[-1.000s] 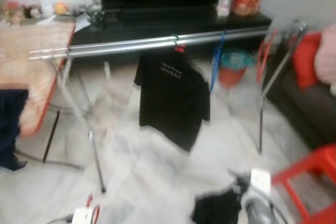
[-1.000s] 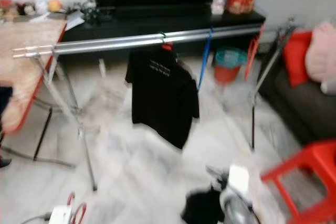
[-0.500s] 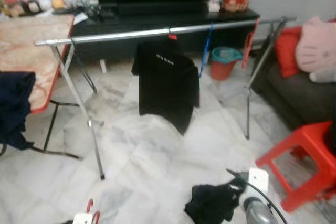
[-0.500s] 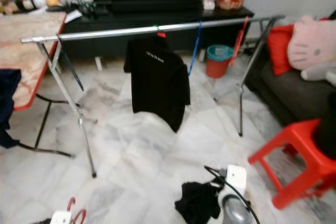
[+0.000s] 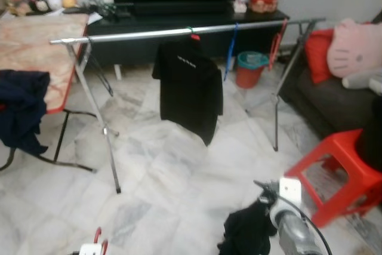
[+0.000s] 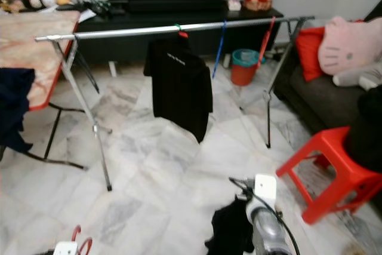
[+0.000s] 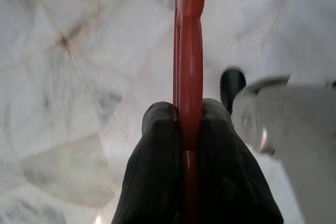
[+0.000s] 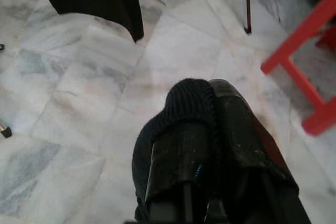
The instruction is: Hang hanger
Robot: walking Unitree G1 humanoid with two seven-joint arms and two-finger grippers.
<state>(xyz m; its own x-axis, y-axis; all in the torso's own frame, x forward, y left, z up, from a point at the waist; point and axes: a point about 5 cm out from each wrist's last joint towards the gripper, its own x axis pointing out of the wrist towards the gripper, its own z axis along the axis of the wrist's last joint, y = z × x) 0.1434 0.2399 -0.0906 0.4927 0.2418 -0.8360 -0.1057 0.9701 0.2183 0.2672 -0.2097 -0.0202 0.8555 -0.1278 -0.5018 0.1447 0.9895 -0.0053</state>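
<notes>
Rack [image 5: 149, 33] sits steadier and sharper than a second ago, so I've stopped walking, well short of it. Left gripper [image 7: 191, 129] clamps the red hanger [image 7: 190, 61] low; right gripper [image 8: 210, 124] grips dark cloth [image 5: 248, 234]. Next I judge: bring the hanger and cloth together.

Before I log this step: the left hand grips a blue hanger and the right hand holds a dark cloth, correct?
Not quite. The hanger in the left hand is red, not blue, as the left wrist view shows. The right hand does hold a dark cloth.
</notes>
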